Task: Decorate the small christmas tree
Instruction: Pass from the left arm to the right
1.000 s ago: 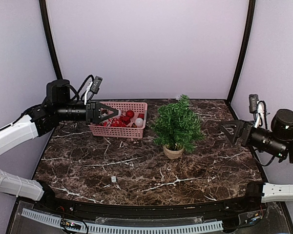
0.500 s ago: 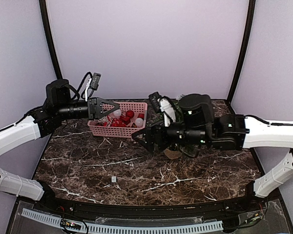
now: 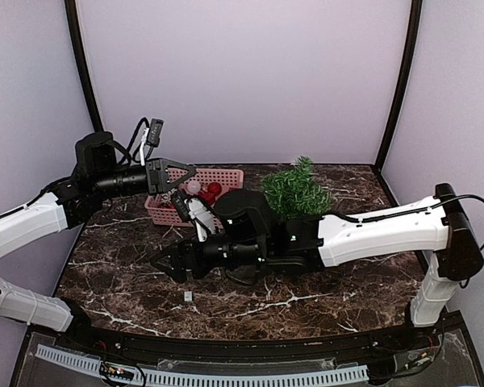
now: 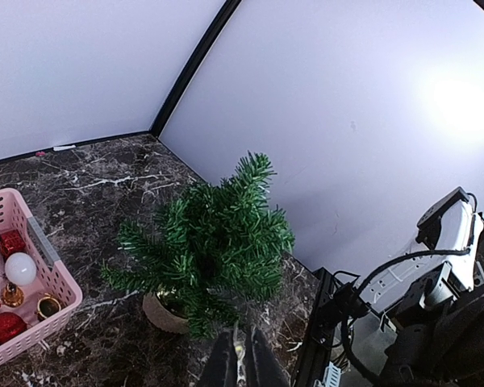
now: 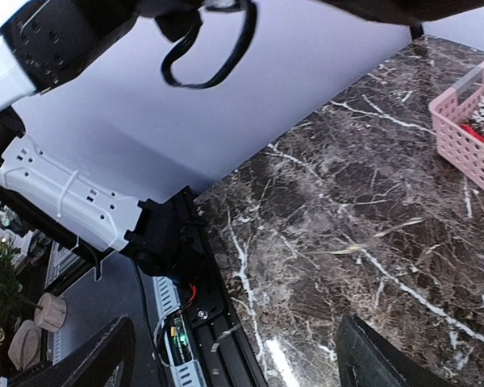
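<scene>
Top view: small christmas tree (image 3: 294, 192) stands upright, mid-rear of the surface (image 3: 347, 282), its pot hidden behind the right arm. Left end effector (image 3: 171, 172) is clenched over the pink basket (image 3: 224, 175), with the tree to its right. Right end effector (image 3: 169, 264) is released, front left, pointing away from the tree.

Left wrist view: tree straight ahead, so the left arm seems better placed.

Right wrist view: fingers (image 5: 97, 359) spread, nothing between; no tree.

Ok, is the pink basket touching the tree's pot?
Apart. The left wrist view shows a strip of bare marble table between the pink basket and the pot of the small christmas tree.
</scene>
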You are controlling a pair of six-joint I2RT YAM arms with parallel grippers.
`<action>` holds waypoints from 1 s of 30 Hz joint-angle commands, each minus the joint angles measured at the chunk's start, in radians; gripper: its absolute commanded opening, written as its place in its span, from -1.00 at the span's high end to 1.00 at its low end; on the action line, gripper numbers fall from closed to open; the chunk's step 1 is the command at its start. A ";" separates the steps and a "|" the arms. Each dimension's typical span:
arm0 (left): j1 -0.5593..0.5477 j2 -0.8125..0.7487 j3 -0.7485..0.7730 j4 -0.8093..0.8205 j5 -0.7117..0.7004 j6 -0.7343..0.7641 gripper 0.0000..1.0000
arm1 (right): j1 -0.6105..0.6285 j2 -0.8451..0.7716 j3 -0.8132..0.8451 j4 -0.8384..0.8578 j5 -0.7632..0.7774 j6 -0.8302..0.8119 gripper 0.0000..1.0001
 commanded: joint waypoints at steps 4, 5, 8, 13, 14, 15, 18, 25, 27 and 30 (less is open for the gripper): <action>-0.003 -0.008 -0.014 0.042 -0.019 -0.006 0.86 | 0.015 0.071 0.069 0.050 -0.035 0.032 -0.27; -0.003 -0.008 -0.016 0.041 -0.019 -0.006 0.86 | 0.015 0.077 0.069 0.053 -0.033 0.034 -0.14; -0.002 -0.005 -0.016 0.037 -0.022 -0.001 0.86 | 0.017 0.080 0.068 0.075 -0.026 0.033 0.33; -0.002 -0.003 -0.019 0.029 -0.031 0.002 0.86 | 0.014 0.069 0.048 0.094 0.067 0.036 0.87; -0.003 -0.003 -0.019 0.028 -0.032 0.003 0.85 | 0.012 0.066 0.045 0.096 0.080 0.036 0.97; -0.003 -0.003 -0.019 0.027 -0.035 0.003 0.86 | 0.012 0.062 0.041 0.100 0.093 0.034 1.00; -0.003 0.000 -0.012 0.023 -0.043 0.013 0.85 | 0.011 0.032 0.014 0.118 0.129 0.023 1.00; -0.003 0.016 0.061 -0.081 -0.095 0.111 0.07 | 0.009 -0.191 -0.114 0.074 0.387 -0.048 1.00; -0.003 0.000 0.073 -0.126 -0.144 0.149 -0.31 | 0.009 -0.274 -0.151 0.027 0.505 -0.074 1.00; -0.003 -0.054 0.058 -0.175 -0.202 0.180 -0.57 | 0.008 -0.401 -0.208 -0.033 0.677 -0.110 1.00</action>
